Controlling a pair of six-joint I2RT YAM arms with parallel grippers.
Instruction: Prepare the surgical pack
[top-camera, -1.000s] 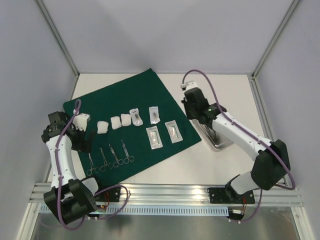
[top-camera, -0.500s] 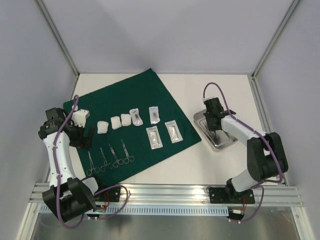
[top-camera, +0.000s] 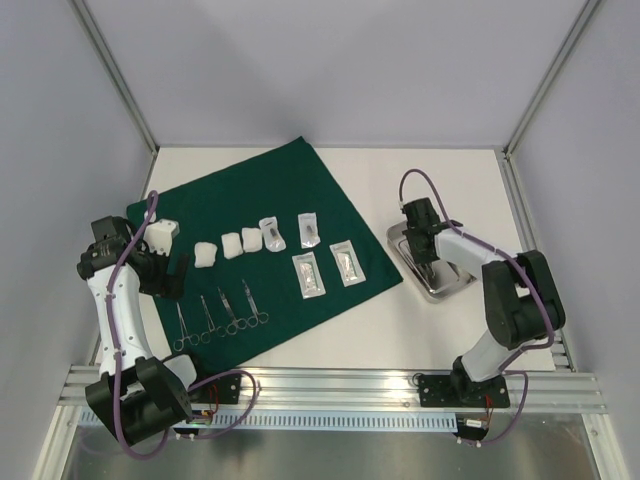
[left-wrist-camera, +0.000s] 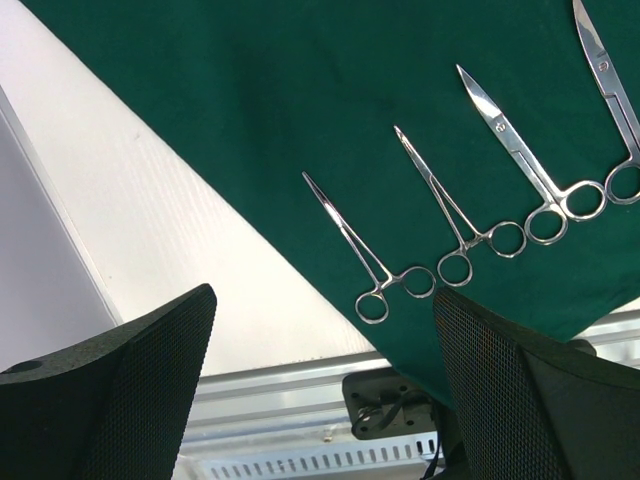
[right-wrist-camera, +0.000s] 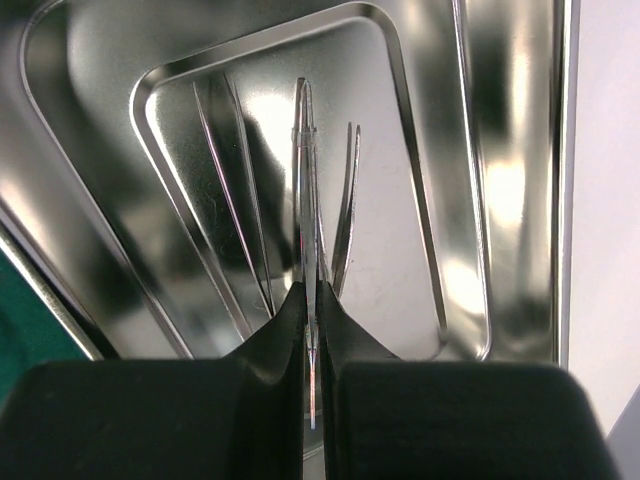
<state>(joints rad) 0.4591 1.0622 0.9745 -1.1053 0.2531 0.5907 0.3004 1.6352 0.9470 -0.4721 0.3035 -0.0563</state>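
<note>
Slim steel tweezers (right-wrist-camera: 306, 170) over shiny rectangular steel tray (right-wrist-camera: 470, 200)
Right fingers (right-wrist-camera: 270, 345) clamp them; left fingers (left-wrist-camera: 520, 380) gape empty, well apart.

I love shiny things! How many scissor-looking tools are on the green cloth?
4, along the front edge of the green cloth: leftmost tool, second tool, third tool, rightmost tool. None looks hidden.
</note>
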